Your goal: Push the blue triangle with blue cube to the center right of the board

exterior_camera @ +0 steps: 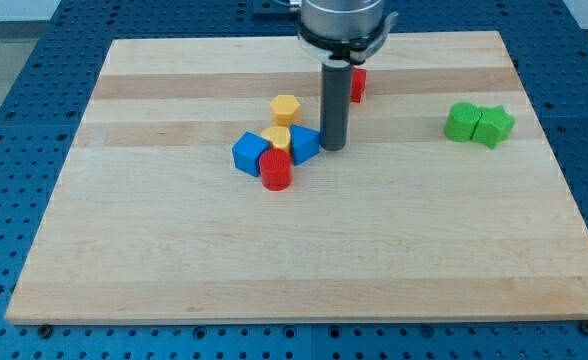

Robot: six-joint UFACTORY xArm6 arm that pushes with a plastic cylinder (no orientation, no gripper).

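Note:
A blue triangle point(304, 144) lies near the board's middle, a little above centre. A blue cube point(248, 154) lies to its left. Between them sit a yellow block point(276, 137) and a red cylinder point(276, 170), all packed together. My tip point(333, 147) stands on the board at the blue triangle's right edge, touching or nearly touching it. The dark rod rises from it to the arm at the view's top.
A yellow hexagon point(285, 107) lies just above the cluster. A red block point(357, 84) shows partly behind the rod. Two green blocks point(462, 121) point(493, 125) sit side by side at the upper right. The wooden board point(304, 250) lies on a blue perforated table.

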